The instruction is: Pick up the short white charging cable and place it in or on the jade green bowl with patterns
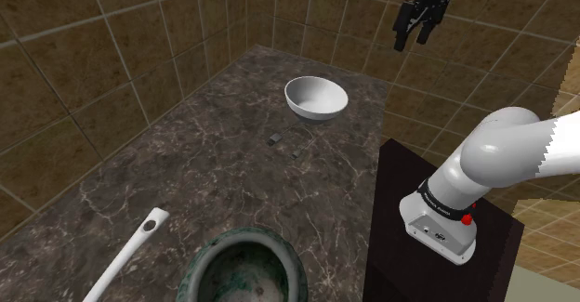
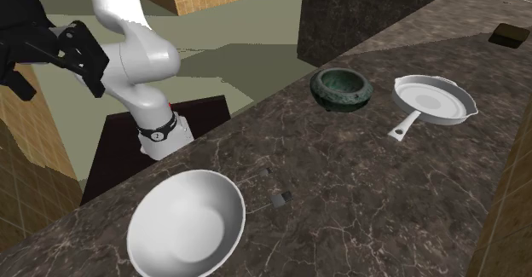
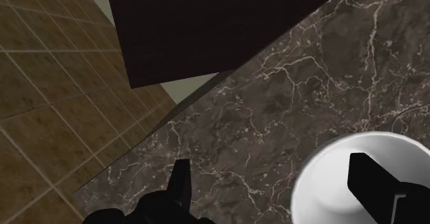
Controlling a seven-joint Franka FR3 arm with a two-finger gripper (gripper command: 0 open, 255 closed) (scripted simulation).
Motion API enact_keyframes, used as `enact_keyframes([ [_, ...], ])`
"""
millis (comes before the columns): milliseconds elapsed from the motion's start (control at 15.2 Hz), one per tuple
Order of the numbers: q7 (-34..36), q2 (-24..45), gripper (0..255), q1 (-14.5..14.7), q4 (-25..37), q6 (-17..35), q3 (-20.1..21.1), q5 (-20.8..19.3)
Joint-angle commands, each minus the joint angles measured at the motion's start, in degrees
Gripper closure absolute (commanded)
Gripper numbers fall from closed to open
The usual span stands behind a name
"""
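Currently the gripper (image 1: 414, 32) hangs high, fingers spread with nothing between them; in the wrist view (image 3: 270, 169) it looks down past the white bowl (image 3: 348, 171) to bare surface (image 3: 262, 112).

Cable (image 1: 276, 138): on the surface, just at 7 o'clock of the white bowl (image 1: 316, 98) in the shoulder view and not touching it. It shows as two small grey plug-like bits, and the cord between them is too thin to make out. In the second exterior view it (image 2: 278, 199) sits at 2 o'clock of the white bowl (image 2: 186, 224).

Handling (judgement): very light and limp, lying flat. A plug end is the only stiff part, so take hold there, fingers across its narrow sides. The cord will dangle and may drag. The low profile means the fingertips have to come almost down onto the stone.

Green bowl (image 1: 243, 272): at 6 o'clock of the cable in the shoulder view, well apart from it, with the handle of a white pan (image 1: 130, 252) at its 9 o'clock.

Surface: dark marble with pale veins, hard and smooth. The dark stand (image 1: 423, 254) abuts its edge.

Room: brown tiled walls (image 1: 112, 40) meet in a corner behind the surface.
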Motion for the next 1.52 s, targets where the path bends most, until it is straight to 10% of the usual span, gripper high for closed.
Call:
enact_keyframes([
  [0,0.0,0.0,0,0.0,0.0,0.0,0.0,0.0],
  [1452,22.6,23.5,0,7.0,-5.3,33.2,22.3,11.6],
])
